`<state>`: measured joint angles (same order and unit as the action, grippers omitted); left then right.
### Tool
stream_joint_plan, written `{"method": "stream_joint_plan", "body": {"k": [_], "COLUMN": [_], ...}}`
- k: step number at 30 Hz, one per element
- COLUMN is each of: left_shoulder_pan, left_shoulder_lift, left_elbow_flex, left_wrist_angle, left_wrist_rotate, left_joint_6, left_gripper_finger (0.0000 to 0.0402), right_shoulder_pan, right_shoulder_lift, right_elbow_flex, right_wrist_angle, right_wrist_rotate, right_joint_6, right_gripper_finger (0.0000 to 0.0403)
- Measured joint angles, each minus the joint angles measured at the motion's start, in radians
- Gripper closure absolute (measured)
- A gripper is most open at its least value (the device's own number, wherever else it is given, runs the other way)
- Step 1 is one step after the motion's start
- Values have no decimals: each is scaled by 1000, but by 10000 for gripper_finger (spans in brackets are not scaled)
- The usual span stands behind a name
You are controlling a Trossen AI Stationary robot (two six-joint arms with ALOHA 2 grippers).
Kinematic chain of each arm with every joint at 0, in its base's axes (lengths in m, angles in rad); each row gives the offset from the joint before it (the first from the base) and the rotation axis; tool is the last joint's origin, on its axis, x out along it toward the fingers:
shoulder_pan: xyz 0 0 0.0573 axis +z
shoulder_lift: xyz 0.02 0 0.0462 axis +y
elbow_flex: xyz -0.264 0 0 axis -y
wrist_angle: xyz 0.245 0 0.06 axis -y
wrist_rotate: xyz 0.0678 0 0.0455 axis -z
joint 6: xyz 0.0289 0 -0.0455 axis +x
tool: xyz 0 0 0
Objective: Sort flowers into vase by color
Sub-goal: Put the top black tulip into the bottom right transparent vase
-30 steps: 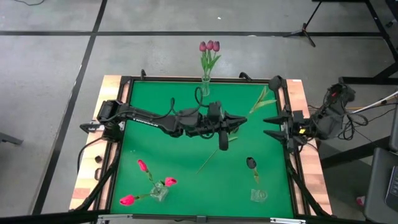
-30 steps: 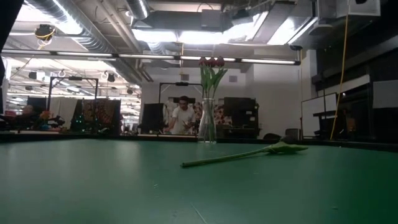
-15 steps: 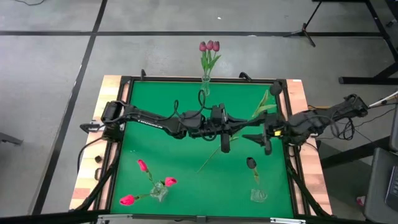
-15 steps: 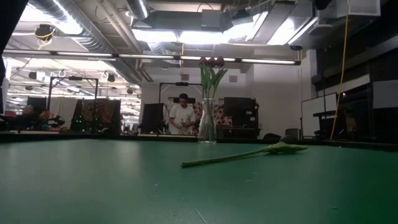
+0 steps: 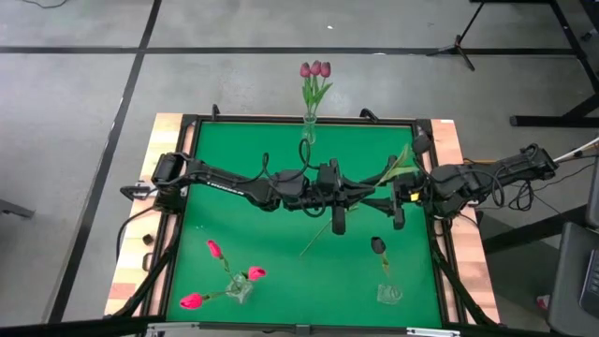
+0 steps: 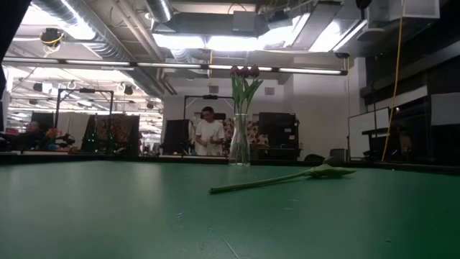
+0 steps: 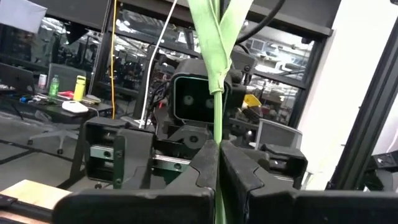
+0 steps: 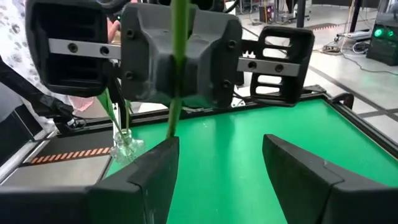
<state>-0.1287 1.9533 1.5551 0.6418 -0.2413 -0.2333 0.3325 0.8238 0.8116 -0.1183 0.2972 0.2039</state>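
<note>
One green table [image 5: 243, 150], busy workshop.

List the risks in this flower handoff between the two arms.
1. The left gripper pinches only the thin green stem, so it may slip or swing.
2. The right gripper is open with the stem off toward one finger; closing may miss.
3. Both grippers sit close together; they might collide.
</note>
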Motion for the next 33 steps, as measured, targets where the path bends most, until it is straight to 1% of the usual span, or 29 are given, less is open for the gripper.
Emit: {"method": "stream_joint_plan", "body": {"k": [5, 11, 16, 19, 22, 24, 28, 33], "left_shoulder_pan": [-4, -2, -2, -3, -3, -3, -3, -3], "left_shoulder_lift": [-1, -1, -1, -1, -1, 0, 0, 0], "left_elbow_flex": [0, 0, 0, 0, 0, 0, 0, 0], "left_wrist_angle": [-2, -10, -7, -3, -11, -11, -11, -32], "left_wrist_rotate": [-3, -15, -15, -14, -14, -14, -13, -13], "left_joint_6": [3, 8, 8, 8, 8, 8, 8, 8], "left_gripper_finger": [401, 401, 401, 401, 401, 401, 401, 401], "right_shoulder_pan": [-7, -6, -6, -6, -6, -6, -6, -6], "right_shoulder_lift": [-1, -1, 1, 22, 35, 36, 36, 36], "right_elbow_flex": [0, 0, 0, 0, 0, 0, 0, 0], "right_wrist_angle": [8, 22, 26, 61, 90, 73, 68, 65], "right_wrist_rotate": [-5, -83, -79, -64, -71, -60, -44, -38], "right_joint_6": [-4, 1, -3, -24, -28, -29, -29, -29], "right_gripper_finger": [169, 169, 169, 169, 169, 171, 195, 250]}}
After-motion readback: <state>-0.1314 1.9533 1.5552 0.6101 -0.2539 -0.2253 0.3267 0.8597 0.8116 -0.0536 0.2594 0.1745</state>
